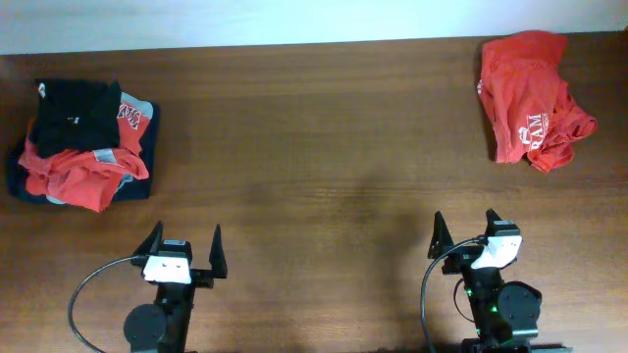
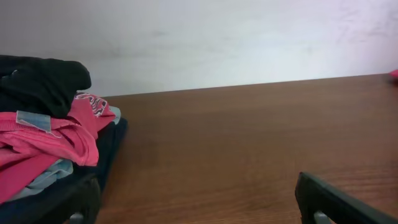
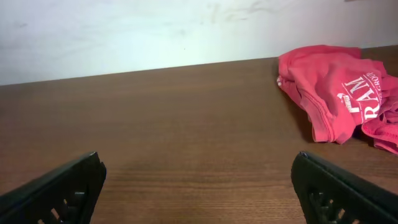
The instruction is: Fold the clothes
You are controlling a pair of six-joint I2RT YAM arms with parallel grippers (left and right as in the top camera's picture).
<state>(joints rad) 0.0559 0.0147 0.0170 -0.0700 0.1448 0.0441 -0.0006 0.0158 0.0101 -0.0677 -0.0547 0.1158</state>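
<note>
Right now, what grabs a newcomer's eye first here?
A crumpled red T-shirt with white lettering lies alone at the far right corner. Opposite, at far left, a heap has a black shirt on top of red, grey and navy ones. The left gripper and right gripper sit open and empty at the near edge.
</note>
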